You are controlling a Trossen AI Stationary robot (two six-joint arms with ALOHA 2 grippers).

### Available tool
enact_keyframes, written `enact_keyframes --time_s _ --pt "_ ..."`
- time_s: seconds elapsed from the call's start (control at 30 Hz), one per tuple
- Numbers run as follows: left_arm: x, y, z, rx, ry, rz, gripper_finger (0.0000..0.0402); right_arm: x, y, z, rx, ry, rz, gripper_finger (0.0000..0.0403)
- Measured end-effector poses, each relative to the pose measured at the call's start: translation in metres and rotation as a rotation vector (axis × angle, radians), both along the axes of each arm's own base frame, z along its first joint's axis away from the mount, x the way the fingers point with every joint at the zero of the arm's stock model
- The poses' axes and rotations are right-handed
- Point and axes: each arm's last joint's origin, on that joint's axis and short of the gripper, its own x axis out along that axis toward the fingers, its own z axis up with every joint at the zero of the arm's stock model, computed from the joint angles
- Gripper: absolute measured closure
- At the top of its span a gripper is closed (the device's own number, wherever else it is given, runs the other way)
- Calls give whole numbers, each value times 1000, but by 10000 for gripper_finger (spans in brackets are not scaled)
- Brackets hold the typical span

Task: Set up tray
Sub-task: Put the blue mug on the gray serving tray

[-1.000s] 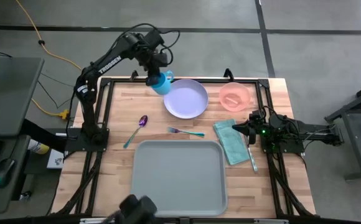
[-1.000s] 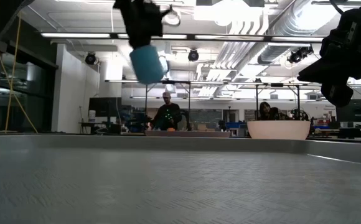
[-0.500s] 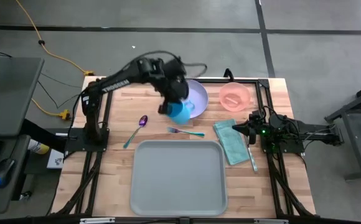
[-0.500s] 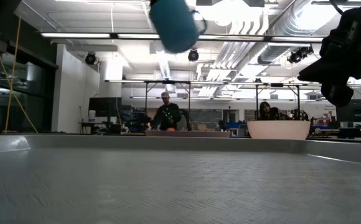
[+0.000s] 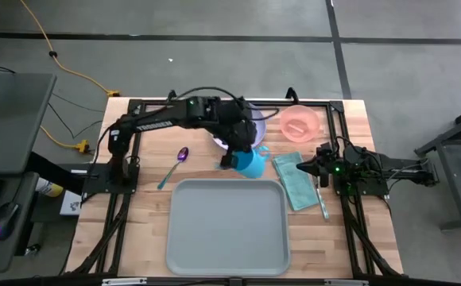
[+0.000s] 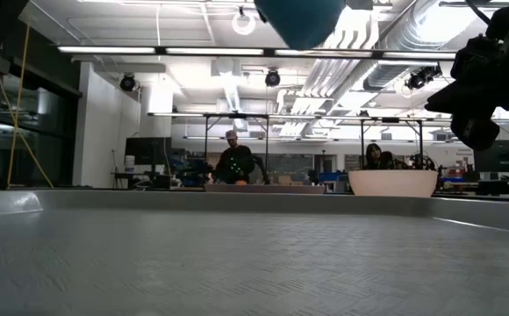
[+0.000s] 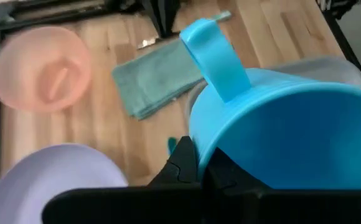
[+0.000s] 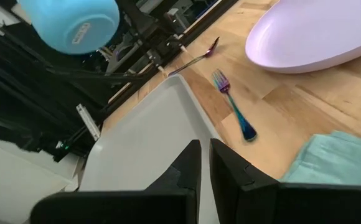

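My left gripper (image 5: 237,156) is shut on a blue cup (image 5: 252,162), carried in the air above the strip of table between the lavender plate (image 5: 254,119) and the grey-blue tray (image 5: 226,226). Only the cup's lower end (image 6: 300,17) shows in the low view, high up. The tray lies flat on the near middle of the table. My right gripper (image 5: 304,165), shut, waits at the right side over the far end of the teal folded cloth (image 5: 294,183). My left gripper (image 7: 199,165) pinches the blue cup's wall at the rim (image 7: 196,134), one finger (image 7: 183,162) outside and one inside. The handle (image 7: 211,53) is on the side away from the fingers. The cup is lifted clear and tipped, its bottom (image 8: 81,31) turned toward the right arm.
A pink bowl (image 5: 299,123) stands at the far right. A spoon (image 5: 175,165) lies left of the cup, a fork (image 8: 233,106) just beyond the tray's far rim, a knife (image 5: 323,202) beside the cloth. People sit in the room behind (image 6: 235,162).
My left gripper has carried the cup from the table's far left, across the plate, toward the near right, to a spot above the fork. The arm has stretched out and turned. In the low view the cup has shifted right and moved up in the frame.
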Motion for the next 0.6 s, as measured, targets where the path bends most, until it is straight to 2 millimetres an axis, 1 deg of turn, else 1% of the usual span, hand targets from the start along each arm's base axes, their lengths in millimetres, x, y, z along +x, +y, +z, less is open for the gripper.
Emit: enact_keyframes --time_s 0.07,0.13,0.17,0.2,0.27,0.33,0.37,0.47,0.6 --pt "7 -8 -10 -22 30 -19 383 0 0 0 1 1 8 391" --pt "14 -13 -14 -50 15 -25 383 0 1 0 -6 1 27 391" --pt "15 -15 -19 -59 49 -24 383 0 1 0 -6 4 30 391" --pt "19 -21 -25 -72 65 -34 383 0 1 0 -6 5 32 391" --pt "30 -25 -31 -96 41 -33 383 0 1 -1 -8 8 45 391" --pt "34 -31 -46 -119 111 -38 383 1 1 -1 -7 16 50 391" --pt "39 -34 -49 -128 98 -37 383 1 1 -1 -7 17 55 391" --pt "45 -41 -60 -137 135 -39 383 2 2 -2 -6 32 68 391" --pt "55 -44 -79 -141 176 -8 383 3 2 -3 -8 46 72 391"
